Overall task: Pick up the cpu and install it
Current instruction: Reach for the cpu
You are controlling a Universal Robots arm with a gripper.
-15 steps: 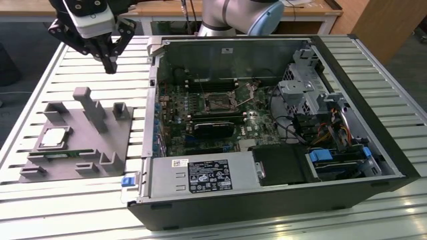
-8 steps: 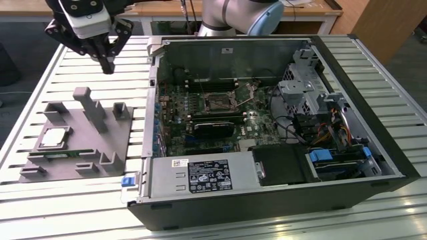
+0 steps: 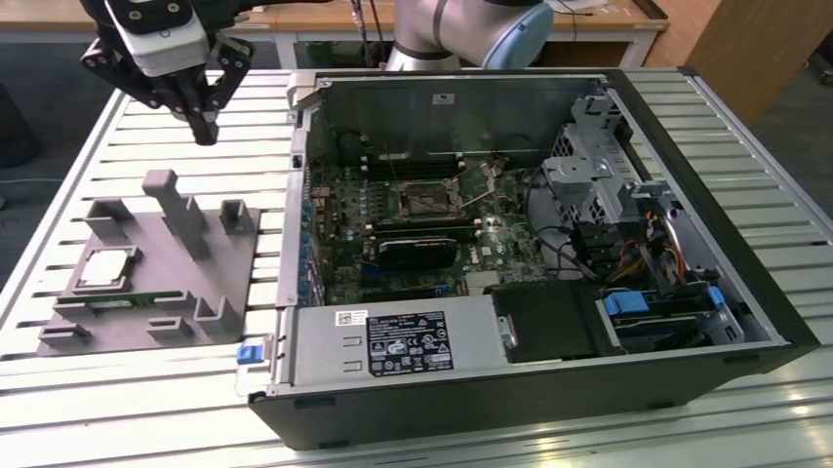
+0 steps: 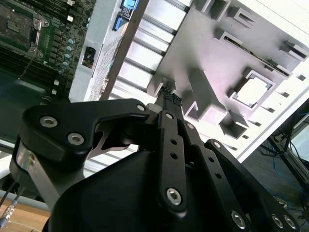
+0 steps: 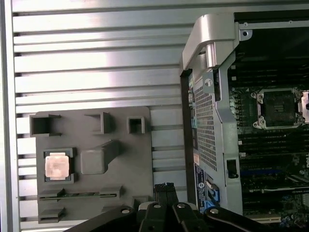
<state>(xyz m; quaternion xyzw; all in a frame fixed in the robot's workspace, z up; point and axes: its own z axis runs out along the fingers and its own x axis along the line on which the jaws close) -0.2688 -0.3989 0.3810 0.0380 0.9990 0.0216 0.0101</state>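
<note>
Jaws (closed) well apart from cpu [image 5: 57, 166]

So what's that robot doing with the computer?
A robot arm is working on putting a chip into an open computer. Right now its gripper hangs over the slatted table, fingers shut together and holding nothing. The shiny square chip lies in its pocket on the grey holder, not picked up yet. Beside the holder, the computer case lies open, and the black socket on its board has no chip in it.
</note>
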